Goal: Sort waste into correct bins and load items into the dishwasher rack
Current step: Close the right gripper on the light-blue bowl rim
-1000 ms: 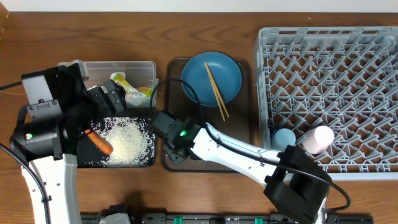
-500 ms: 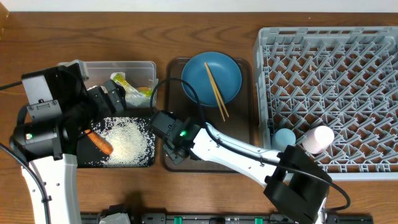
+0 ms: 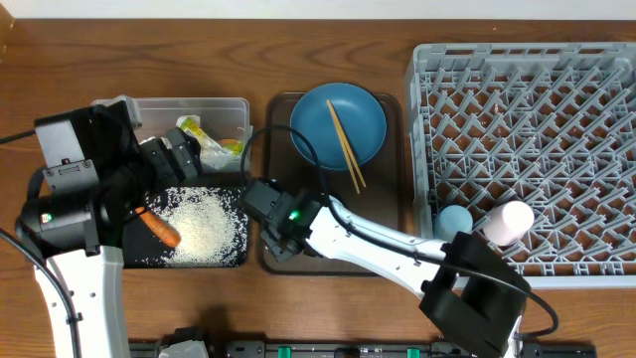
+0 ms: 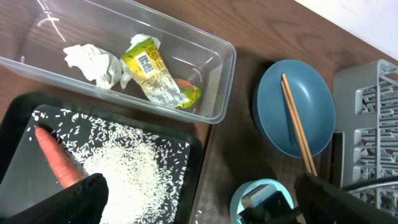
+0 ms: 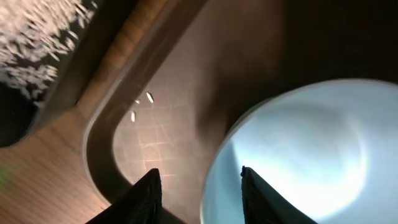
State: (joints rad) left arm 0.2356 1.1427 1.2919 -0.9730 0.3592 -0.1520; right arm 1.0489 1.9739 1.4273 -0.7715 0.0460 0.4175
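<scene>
The white-blue bowl (image 5: 298, 155) sits on the dark brown serving tray (image 5: 155, 124), near its corner. The right tool (image 5: 199, 173) stands apart astride the bowl's rim, apparently not pinching it. The left tool (image 4: 199, 185) gapes wide above the black tray (image 4: 194, 145) of rice (image 4: 124, 180).

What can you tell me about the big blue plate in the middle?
The blue plate is round, shallow and plain, a matte teal that looks like ceramic or plastic. It lies flat, right way up, at the far end of the dark brown tray. Two wooden chopsticks rest across it, their near ends poking over its rim. It looks clean otherwise, and nothing else touches it.
</scene>
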